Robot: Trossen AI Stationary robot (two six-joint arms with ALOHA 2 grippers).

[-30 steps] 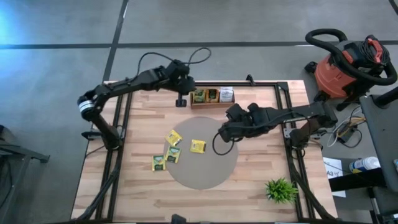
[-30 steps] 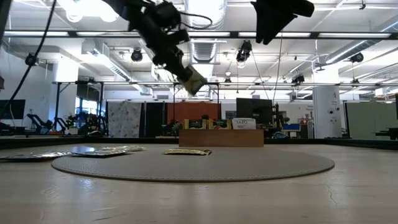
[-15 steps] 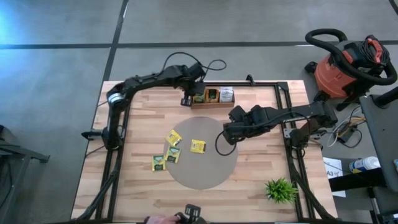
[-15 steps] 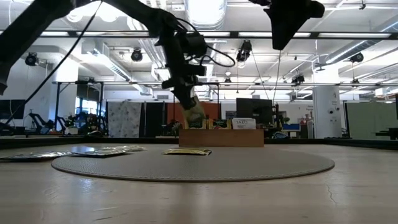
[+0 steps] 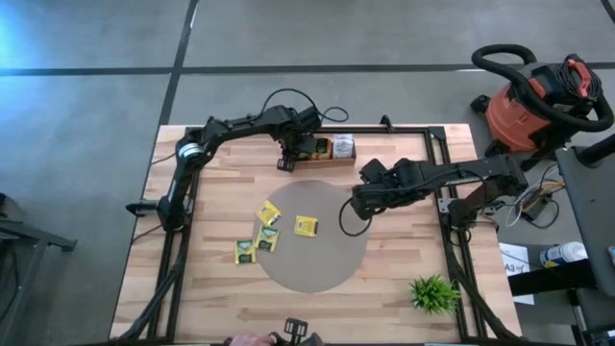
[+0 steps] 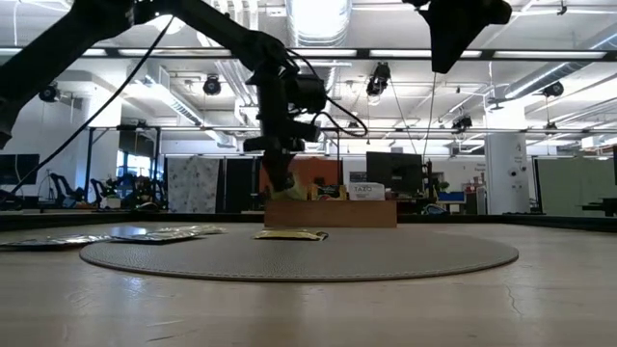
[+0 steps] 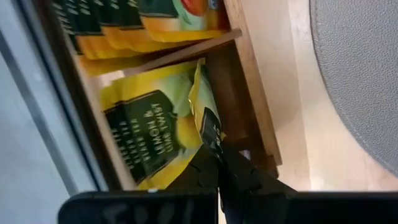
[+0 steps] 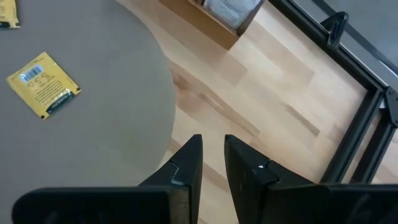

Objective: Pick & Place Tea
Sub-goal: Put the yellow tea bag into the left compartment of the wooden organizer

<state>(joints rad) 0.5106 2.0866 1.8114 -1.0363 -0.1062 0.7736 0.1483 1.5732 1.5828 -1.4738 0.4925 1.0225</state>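
The wooden tray (image 5: 332, 157) stands at the table's far edge with tea packets upright in its compartments. My left gripper (image 5: 286, 160) points down into its left end compartment (image 7: 249, 112), shut on a yellow tea packet (image 7: 200, 93) that stands beside another yellow packet (image 7: 146, 134). Several loose yellow tea packets (image 5: 268, 212) (image 5: 306, 226) (image 5: 255, 246) lie flat on the round grey mat (image 5: 317, 264). My right gripper (image 8: 213, 149) hovers above the mat's right edge, its fingers a narrow gap apart with nothing between them. My left gripper pinches the yellow packet's upper edge (image 7: 208, 127) between its two fingers (image 7: 227, 171). The fingers come from above, pointing steeply down. The packet stands on edge, its lower part down inside the tray's end compartment; whether it rests on the tray's floor is hidden.
A small green plant (image 5: 434, 291) stands at the near right corner. A dark metal frame (image 5: 452, 240) runs along the table's sides. A red shop vacuum (image 5: 533, 101) stands off the table at the far right. A person's hand (image 5: 252, 340) shows at the near edge.
My left gripper has gone down and toward the table's right into the tray's left end, tipping from slanted to nearly straight down, the yellow packet still in it. The tray has slid a little toward the table's left edge.
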